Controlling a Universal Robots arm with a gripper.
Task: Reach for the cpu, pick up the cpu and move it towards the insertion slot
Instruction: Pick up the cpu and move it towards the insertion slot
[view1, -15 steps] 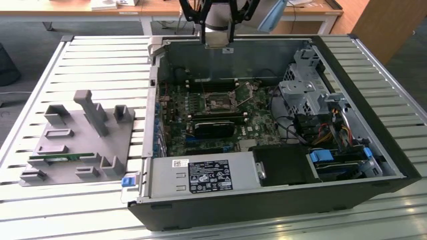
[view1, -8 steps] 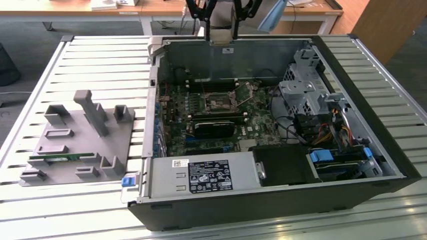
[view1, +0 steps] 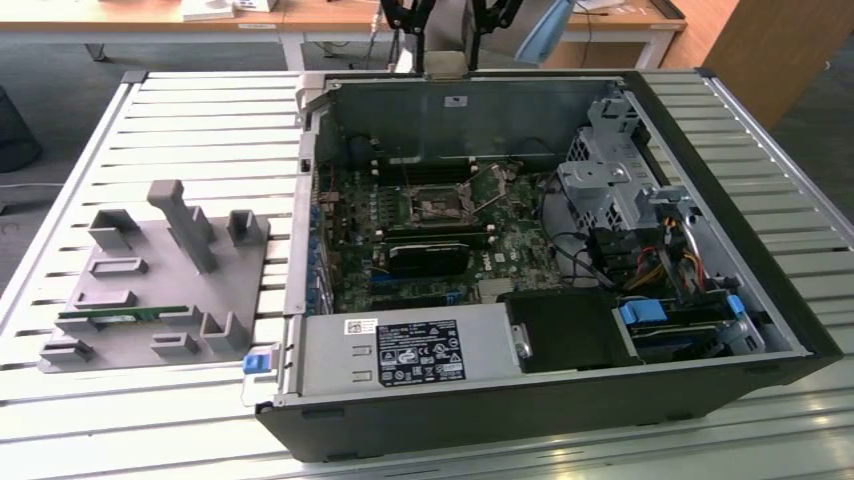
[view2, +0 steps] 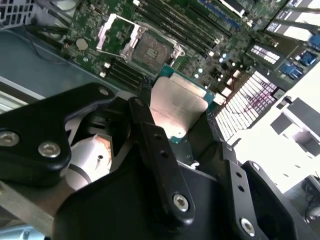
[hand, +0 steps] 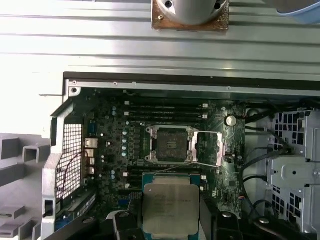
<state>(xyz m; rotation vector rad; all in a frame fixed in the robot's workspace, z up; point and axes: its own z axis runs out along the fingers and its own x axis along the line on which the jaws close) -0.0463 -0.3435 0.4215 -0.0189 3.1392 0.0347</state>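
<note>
We carried the cpu (hand: 171, 207) toward the slot (hand: 170, 145).

To do this step well we needed to keep the chip level and square to the socket frame, its open bracket left untouched. The hand (view2: 172, 112) was closed on the cpu, one finger (view2: 150, 125) against each opposite edge, the silvery plate facing the wrist. In both wrist views the chip hung over the motherboard (hand: 110, 150) inside the case (view1: 721, 150), near the slot but apart from it; how high it rode we probably could not judge.
</note>
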